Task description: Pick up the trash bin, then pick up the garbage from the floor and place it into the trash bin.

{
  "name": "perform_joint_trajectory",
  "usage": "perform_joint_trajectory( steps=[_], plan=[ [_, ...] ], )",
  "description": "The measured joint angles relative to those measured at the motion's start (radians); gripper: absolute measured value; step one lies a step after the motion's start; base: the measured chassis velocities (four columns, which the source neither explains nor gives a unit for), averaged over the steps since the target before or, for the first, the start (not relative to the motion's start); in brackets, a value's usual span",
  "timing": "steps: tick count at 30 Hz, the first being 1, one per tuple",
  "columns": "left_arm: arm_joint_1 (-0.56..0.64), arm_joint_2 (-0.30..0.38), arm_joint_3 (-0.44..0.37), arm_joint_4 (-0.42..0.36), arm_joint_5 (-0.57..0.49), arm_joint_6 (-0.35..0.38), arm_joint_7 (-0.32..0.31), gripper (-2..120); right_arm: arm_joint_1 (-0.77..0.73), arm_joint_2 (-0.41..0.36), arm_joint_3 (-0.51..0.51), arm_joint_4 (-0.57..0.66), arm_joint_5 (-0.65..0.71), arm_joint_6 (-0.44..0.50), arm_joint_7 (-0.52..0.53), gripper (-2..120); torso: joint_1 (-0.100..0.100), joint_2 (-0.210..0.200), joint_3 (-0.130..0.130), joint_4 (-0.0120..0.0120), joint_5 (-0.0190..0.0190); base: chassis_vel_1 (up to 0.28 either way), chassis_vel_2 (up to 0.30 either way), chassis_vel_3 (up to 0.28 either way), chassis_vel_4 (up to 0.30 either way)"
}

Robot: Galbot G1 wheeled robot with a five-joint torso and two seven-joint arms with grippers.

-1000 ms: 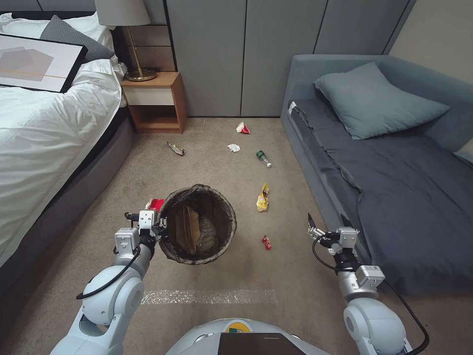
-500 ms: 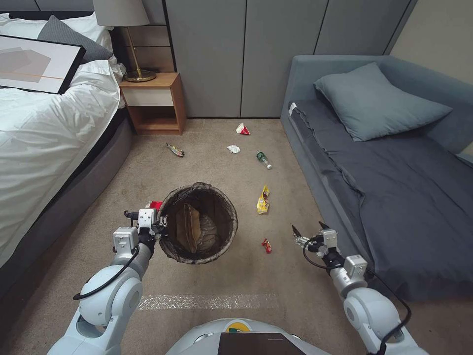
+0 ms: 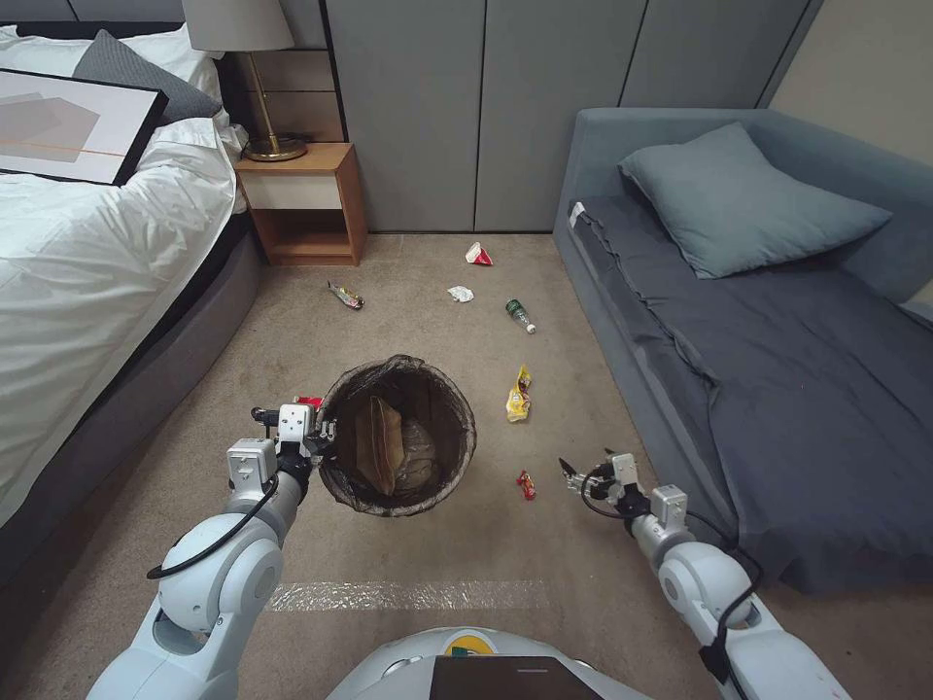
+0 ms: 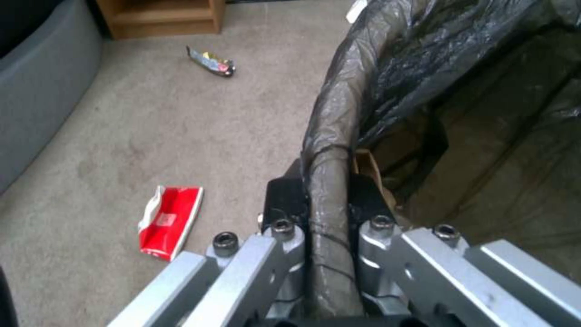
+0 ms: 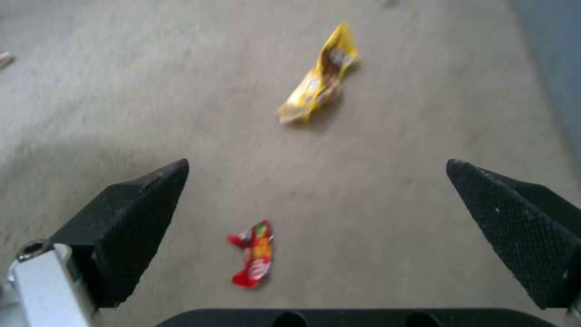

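Observation:
My left gripper point(image 3: 321, 437) is shut on the rim of the trash bin point(image 3: 466, 433), held just above the carpet; the left wrist view shows its jaws point(image 4: 327, 190) pinching the bag-covered rim point(image 4: 339, 113). A tan paper bag point(image 3: 377, 447) lies inside. My right gripper point(image 3: 583, 467) hangs open low over the floor, just right of the tiny red wrapper point(image 3: 526, 483), which sits between and below its open fingers point(image 5: 139, 213) in the right wrist view. Other garbage on the carpet: a yellow wrapper point(image 3: 518, 396), a green bottle point(image 3: 520, 313), a white tissue point(image 3: 461, 293) and a red-and-white packet point(image 3: 478, 255).
A red packet point(image 4: 170, 221) lies beside the bin, and a shiny wrapper point(image 3: 346, 295) lies near the wooden nightstand point(image 3: 301, 199). The white bed point(image 3: 87, 262) bounds the left and the grey sofa bed point(image 3: 777, 369) the right. A tape strip point(image 3: 408, 593) crosses the carpet near my base.
My right arm has swung left and down towards the tiny red wrapper, its gripper still open. The bin has shifted slightly right in my left gripper.

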Motion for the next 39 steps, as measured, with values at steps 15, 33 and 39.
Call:
perform_joint_trajectory(
  steps=[15, 33, 39],
  plan=[
    [-0.025, 0.023, 0.012, 0.012, -0.020, 0.004, -0.001, 5, 0.146, 0.081, -0.109, -0.248, -0.088, -0.055, -0.026, 100, 0.000, 0.000, 0.000, -0.0003, -0.0002, 0.000, 0.000, 0.000, 0.000],
    [-0.039, 0.021, 0.010, 0.038, -0.020, 0.005, 0.021, 5, 0.285, 0.184, -0.199, -0.422, -0.253, -0.020, 0.017, 100, 0.000, 0.000, 0.000, -0.0002, -0.0002, 0.000, 0.000, 0.000, 0.000],
    [-0.042, 0.019, 0.008, 0.048, -0.020, 0.003, 0.030, 5, 0.332, 0.213, -0.216, -0.495, -0.262, -0.019, 0.021, 100, 0.000, 0.000, 0.000, -0.0001, -0.0001, 0.000, 0.000, 0.000, 0.000]
  ],
)
